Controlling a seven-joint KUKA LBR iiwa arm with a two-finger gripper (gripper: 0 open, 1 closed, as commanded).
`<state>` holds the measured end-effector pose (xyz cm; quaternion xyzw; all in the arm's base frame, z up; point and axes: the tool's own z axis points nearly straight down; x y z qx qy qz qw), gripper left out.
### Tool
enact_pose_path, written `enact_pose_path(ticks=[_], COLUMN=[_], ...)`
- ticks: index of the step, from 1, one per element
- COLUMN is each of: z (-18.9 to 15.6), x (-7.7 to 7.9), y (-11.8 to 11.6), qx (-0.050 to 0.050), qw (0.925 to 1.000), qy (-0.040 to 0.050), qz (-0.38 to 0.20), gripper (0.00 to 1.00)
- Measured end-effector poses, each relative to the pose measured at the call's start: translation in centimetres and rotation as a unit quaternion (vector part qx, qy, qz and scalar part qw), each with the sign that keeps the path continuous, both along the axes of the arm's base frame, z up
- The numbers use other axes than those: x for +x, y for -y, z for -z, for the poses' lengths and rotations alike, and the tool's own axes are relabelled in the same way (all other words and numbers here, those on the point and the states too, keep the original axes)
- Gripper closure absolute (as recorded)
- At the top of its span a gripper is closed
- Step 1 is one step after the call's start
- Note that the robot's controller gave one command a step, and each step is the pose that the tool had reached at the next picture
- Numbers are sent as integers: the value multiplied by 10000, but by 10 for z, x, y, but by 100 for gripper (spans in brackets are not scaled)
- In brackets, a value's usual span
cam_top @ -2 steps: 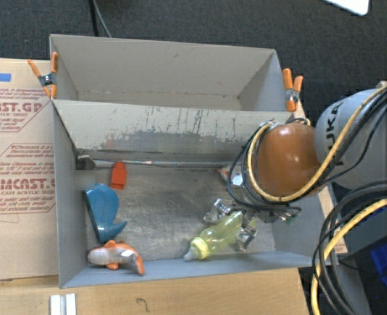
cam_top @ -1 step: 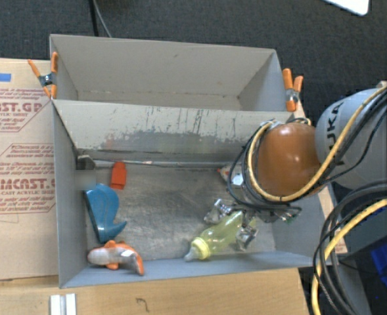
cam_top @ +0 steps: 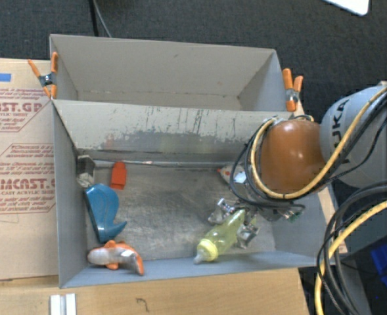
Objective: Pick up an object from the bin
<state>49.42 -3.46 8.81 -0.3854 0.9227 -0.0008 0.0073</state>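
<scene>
My gripper [cam_top: 236,220] is low at the bin's front right, under the arm's orange dome. Its two metal fingers [cam_top: 222,209] stand on either side of the upper end of a yellow-green plastic bottle [cam_top: 217,241] and press against it. The bottle lies tilted on the bin floor, its pale cap pointing toward the front wall. A small red and white thing [cam_top: 226,173] lies just behind the gripper, partly hidden by the cables.
Along the left side lie a blue curved scoop-like thing [cam_top: 102,209], an orange block [cam_top: 118,174], a small grey and black piece [cam_top: 85,167] and, in the front left corner, an orange, white and grey toy [cam_top: 115,256]. The arm and its cables cover the bin's right wall.
</scene>
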Motion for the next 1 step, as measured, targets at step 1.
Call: enact_pose_path(ticks=[1], z=[-15], x=[-1], y=[0], qx=[-5], qw=[10000], qy=[-27], qz=[1], gripper=[100])
